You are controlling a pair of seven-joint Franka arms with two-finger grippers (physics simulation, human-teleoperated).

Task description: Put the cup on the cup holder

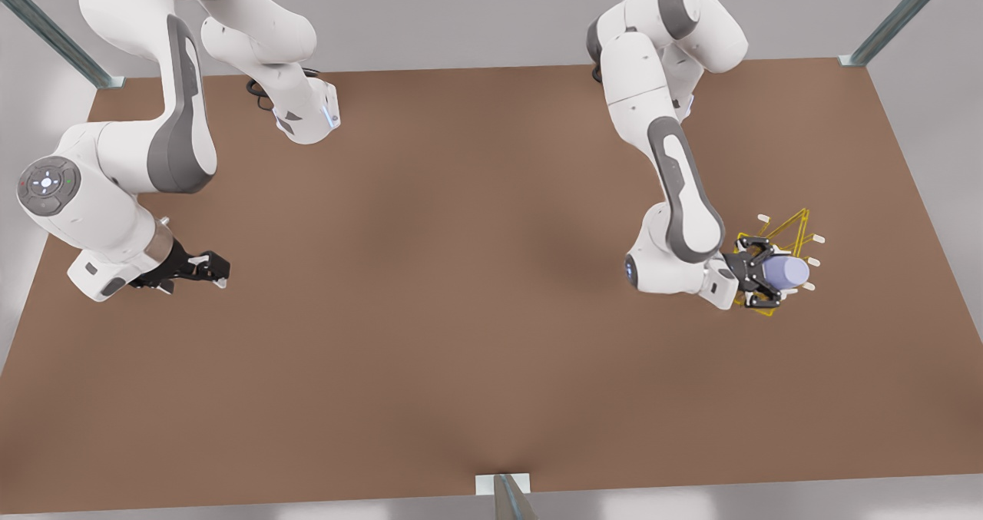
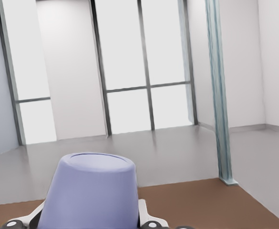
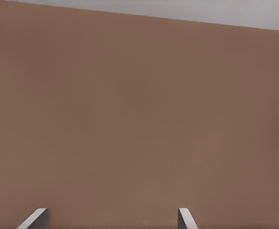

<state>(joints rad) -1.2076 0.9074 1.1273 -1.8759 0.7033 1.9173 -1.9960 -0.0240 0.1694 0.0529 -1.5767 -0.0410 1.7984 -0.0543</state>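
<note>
The pale lavender-blue cup [image 1: 789,272] is upside down in my left gripper [image 1: 771,275], which is shut on it at the front view's right. Cup and gripper hover over the yellow wire cup holder [image 1: 795,226], among its white-tipped pegs [image 1: 814,262]; whether the cup touches a peg I cannot tell. From the left wrist camera the cup [image 2: 89,191] rises between the two fingers [image 2: 146,220], closed end up. My right gripper [image 1: 218,268] waits open and empty low over the table at the front view's left, its fingertips [image 3: 38,217] wide apart.
The brown table [image 1: 461,289] spreads between the two arms. Metal frame posts stand at its corners [image 1: 898,17] and at the middle of the near edge [image 1: 511,497]. The arm bases sit along the far edge.
</note>
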